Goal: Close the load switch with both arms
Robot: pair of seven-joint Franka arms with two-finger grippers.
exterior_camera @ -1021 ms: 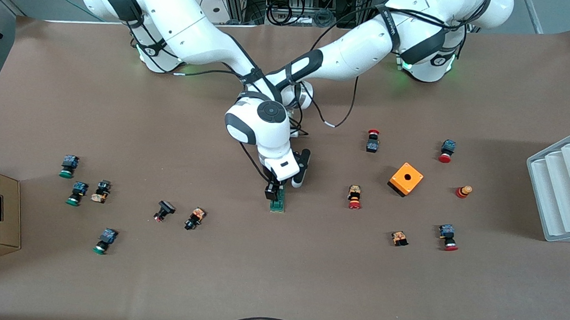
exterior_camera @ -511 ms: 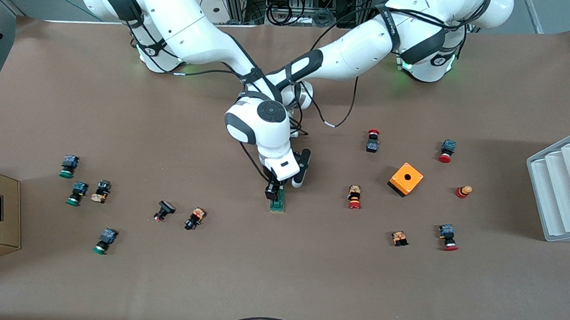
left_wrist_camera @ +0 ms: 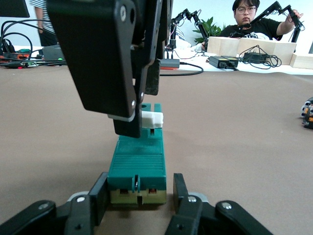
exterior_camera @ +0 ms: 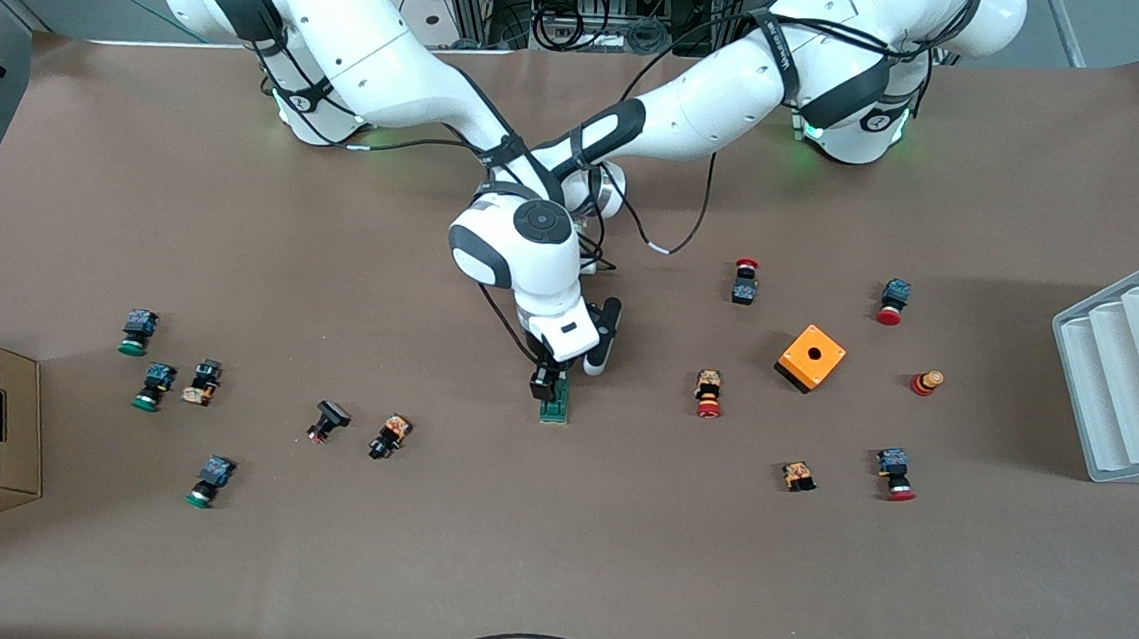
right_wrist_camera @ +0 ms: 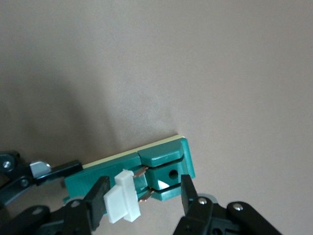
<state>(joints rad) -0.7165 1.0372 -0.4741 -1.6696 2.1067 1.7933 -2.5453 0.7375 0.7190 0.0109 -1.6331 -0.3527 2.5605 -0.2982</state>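
At table centre, load switch [exterior_camera: 553, 405] under right hand [exterior_camera: 547, 386], left hand [left_wrist_camera: 138, 200] clamping its end

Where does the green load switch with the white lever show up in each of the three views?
Front view: the narrow green load switch lies mid-table, under the right gripper.
Left wrist view: it fills the centre, one end clamped in the left gripper.
Right wrist view: it lies low in the picture, between the right gripper's fingers.
Shared landmark: the white lever, seen in both wrist views.

two glossy white arms [exterior_camera: 704, 118] with black joint bands, black cables, green base lights.
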